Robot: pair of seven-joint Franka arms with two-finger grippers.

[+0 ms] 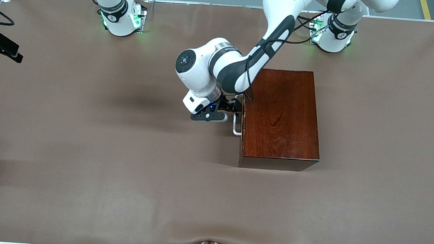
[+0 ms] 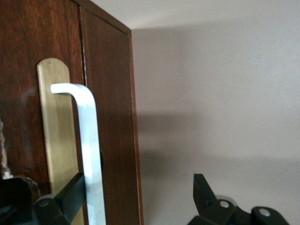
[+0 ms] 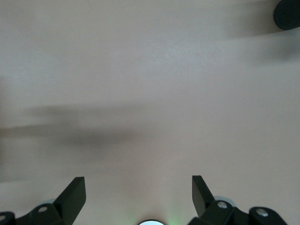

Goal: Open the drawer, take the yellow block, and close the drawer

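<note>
We start at the left gripper (image 1: 237, 109), which sits at the drawer (image 2: 56, 93) front of the dark wooden box (image 1: 282, 116). In the left wrist view its fingers (image 2: 70, 194) stand spread wide, one on each side of the white handle (image 2: 89, 154); the finger nearer the drawer face lies against the bar, while the other one stands well clear of it in open air. Nothing is clamped: the claw is released around the handle rather than squeezing it. The handle rises from a pale brass-coloured plate (image 2: 56, 131) fixed to the drawer face, and the drawer sits flush with the box, closed.

From there the left arm (image 1: 246, 61) runs back over the box's corner toward its base at the table's (image 1: 81, 145) edge, its wrist turned so the gripper points mostly downward by the drawer front, low over the table.

The box stands on the brown table cover, nearer the left arm's end. We see no yellow block in any view.

The right gripper (image 3: 138, 194) is also released, its two dark fingertips (image 3: 75, 192) held far apart with only bare table cover under them. In the front view the lower part of the right arm (image 1: 111, 6) shows, near its base, and its gripper at the far left edge, well apart from the box; it waits.
</note>
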